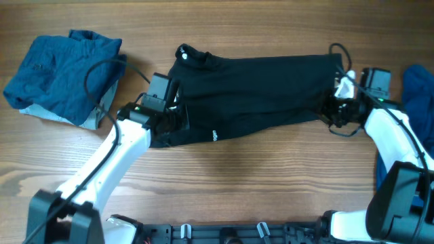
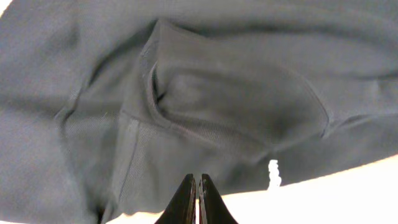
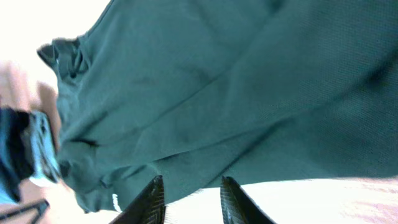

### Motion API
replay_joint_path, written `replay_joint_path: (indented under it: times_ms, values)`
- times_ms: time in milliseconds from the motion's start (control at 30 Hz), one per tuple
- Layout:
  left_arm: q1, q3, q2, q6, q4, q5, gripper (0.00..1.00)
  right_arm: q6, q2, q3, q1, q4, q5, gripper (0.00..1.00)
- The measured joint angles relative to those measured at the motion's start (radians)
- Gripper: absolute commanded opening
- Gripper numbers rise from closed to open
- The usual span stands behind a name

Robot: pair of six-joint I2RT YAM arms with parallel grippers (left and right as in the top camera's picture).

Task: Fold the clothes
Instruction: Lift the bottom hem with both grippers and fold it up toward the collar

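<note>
A black garment (image 1: pixel 258 91) lies spread across the middle of the table, with a small white logo (image 1: pixel 213 135) near its front edge. My left gripper (image 1: pixel 173 116) is at the garment's left end. In the left wrist view its jaws (image 2: pixel 199 182) are shut, tips over the dark cloth (image 2: pixel 224 99) near its edge, and I see no cloth between them. My right gripper (image 1: pixel 337 108) is at the garment's right end. In the right wrist view its jaws (image 3: pixel 191 186) are open, with the hem of the cloth (image 3: pixel 236 93) lying beyond the fingertips.
A crumpled blue garment (image 1: pixel 64 74) lies at the back left of the wooden table (image 1: pixel 258 183). Another blue cloth (image 1: pixel 420 91) lies at the right edge behind my right arm. A cable (image 1: pixel 102 68) loops over the left blue garment.
</note>
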Motion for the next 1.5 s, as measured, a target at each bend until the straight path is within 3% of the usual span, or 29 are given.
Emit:
replay_joint_path:
  times_ms: [67,133,200,333,467,533,667,767,900,967,1133,1300,1367,1500]
  values:
    - [0.000,0.000,0.017,0.000,0.066,0.011,0.08,-0.009,0.000,0.000,0.012,0.046,0.006,0.17]
    - [0.000,-0.002,0.019,0.003,0.195,0.045,0.34,-0.027,0.000,0.000,0.012,0.140,-0.002,0.19]
    - [0.000,0.003,0.019,0.024,0.307,0.087,0.44,-0.027,0.000,0.000,0.012,0.222,-0.021,0.20]
    - [0.009,0.040,0.026,0.034,0.356,0.153,0.52,0.045,0.000,0.000,0.012,0.325,-0.048,0.28]
    - [0.048,0.148,0.089,0.045,0.312,0.174,0.58,0.085,0.000,0.012,0.012,0.354,-0.063,0.31]
    - [0.096,0.261,0.174,0.057,0.253,0.183,0.66,0.092,0.002,0.038,0.012,0.344,-0.066,0.35]
    - [0.169,0.460,0.353,0.085,0.166,0.187,0.74,0.105,0.051,0.192,0.012,0.319,-0.071,0.43]
    - [0.195,0.554,0.458,0.105,0.148,0.187,0.75,0.102,0.142,0.331,0.012,0.258,-0.073,0.56]
    - [0.211,0.609,0.569,0.112,0.220,0.187,0.70,0.060,0.261,0.448,0.012,0.208,-0.073,0.65]
    - [0.215,0.611,0.621,0.114,0.268,0.187,0.62,0.027,0.292,0.461,0.012,0.209,-0.069,0.67]
    - [0.218,0.610,0.734,0.154,0.379,0.178,0.55,-0.035,0.311,0.462,0.012,0.158,-0.018,0.69]
    - [0.217,0.610,0.780,0.171,0.439,0.143,0.27,-0.088,0.311,0.464,0.012,0.109,0.070,0.71]
    - [0.217,0.611,0.780,0.178,0.453,0.127,0.05,-0.098,0.311,0.464,0.012,0.109,0.115,0.74]
    - [0.217,0.611,0.780,0.186,0.462,0.087,0.04,-0.110,0.311,0.464,0.012,0.103,0.207,0.78]
